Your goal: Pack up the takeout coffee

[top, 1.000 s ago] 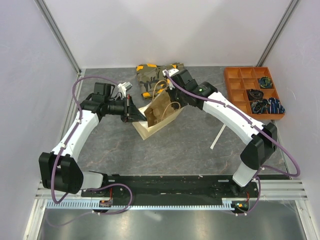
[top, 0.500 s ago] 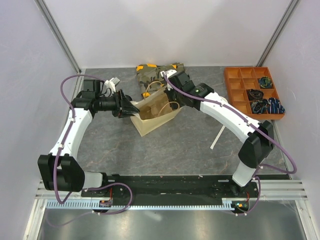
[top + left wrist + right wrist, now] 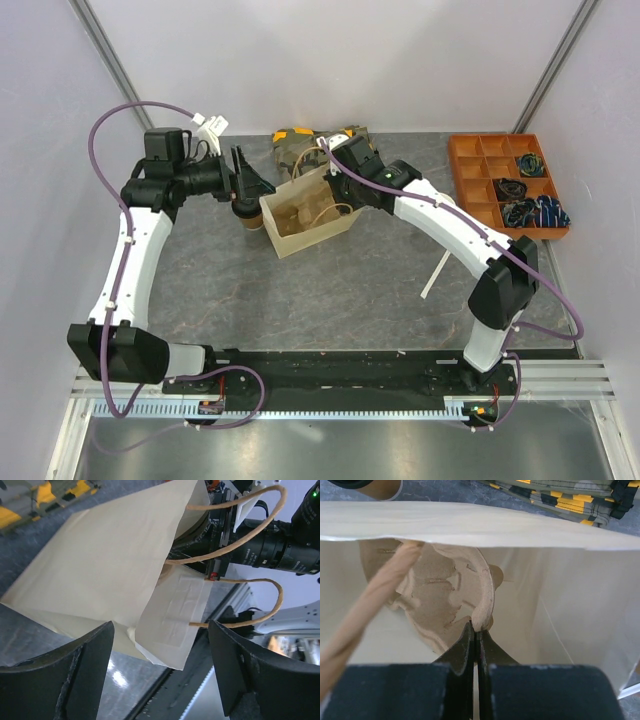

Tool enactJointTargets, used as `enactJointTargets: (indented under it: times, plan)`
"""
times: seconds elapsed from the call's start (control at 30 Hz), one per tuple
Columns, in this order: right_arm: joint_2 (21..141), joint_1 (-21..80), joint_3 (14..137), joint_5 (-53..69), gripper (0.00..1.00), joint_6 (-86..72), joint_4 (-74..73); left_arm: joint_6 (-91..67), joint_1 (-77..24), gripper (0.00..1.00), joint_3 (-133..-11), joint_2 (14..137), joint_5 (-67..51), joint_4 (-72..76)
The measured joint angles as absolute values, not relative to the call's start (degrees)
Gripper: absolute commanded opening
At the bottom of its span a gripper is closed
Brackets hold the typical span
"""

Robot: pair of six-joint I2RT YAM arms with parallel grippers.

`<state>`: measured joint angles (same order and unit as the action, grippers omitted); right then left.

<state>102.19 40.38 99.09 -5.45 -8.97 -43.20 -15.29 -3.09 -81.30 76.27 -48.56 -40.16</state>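
Observation:
The paper bag (image 3: 300, 215) sits mid-table with its mouth open. Its pale side fills the left wrist view (image 3: 110, 565), twine handles (image 3: 225, 555) hanging off the rim. My left gripper (image 3: 243, 185) (image 3: 161, 627) is open just left of the bag, with nothing between its fingers. Below it, against the bag's left side, stands the takeout coffee (image 3: 249, 217), tan with a dark top; its tan side shows outside the bag (image 3: 380, 489). My right gripper (image 3: 328, 188) (image 3: 476, 629) reaches into the bag, shut on the rim of the pulp cup carrier (image 3: 440, 595).
A folded camouflage and yellow cloth (image 3: 305, 145) lies right behind the bag. An orange compartment tray (image 3: 508, 185) with small items is at the far right. A white stick (image 3: 434, 275) lies by the right arm. Walls close in both sides.
My left gripper has opened, let go of the bag's edge and drawn back to the left and far side. The bag has swung more upright and its mouth now shows the carrier inside.

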Motion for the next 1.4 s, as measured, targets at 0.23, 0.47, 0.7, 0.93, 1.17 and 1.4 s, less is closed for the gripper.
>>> enactJointTargets:
  times: [0.23,0.47,0.7,0.93,1.17,1.4]
  plan:
    - [103.02,40.16,100.14,-5.43,0.00,-8.99,-44.45,-4.54,-5.08,0.84,-82.26,76.53,-49.93,-37.98]
    - [103.07,39.72,100.14,-5.08,0.00,-9.19,-44.64,0.62,-13.72,0.68,-82.19,78.94,-48.80,-29.74]
    - [103.13,39.27,100.14,-4.80,0.00,-9.23,-44.60,-0.97,-14.11,0.24,-83.26,85.47,-43.13,-26.06]
    - [103.15,38.98,100.14,-4.38,0.00,-9.30,-43.64,-11.18,-12.01,0.02,-84.79,89.49,-43.03,-24.03]
    - [103.15,38.46,100.07,-2.24,0.00,-8.21,-40.62,-21.63,-9.74,0.02,-86.74,94.15,-45.71,-22.61]
    - [103.18,38.35,99.68,0.19,0.00,-5.93,-37.50,-25.26,-9.76,0.02,-86.76,94.94,-46.94,-22.41]
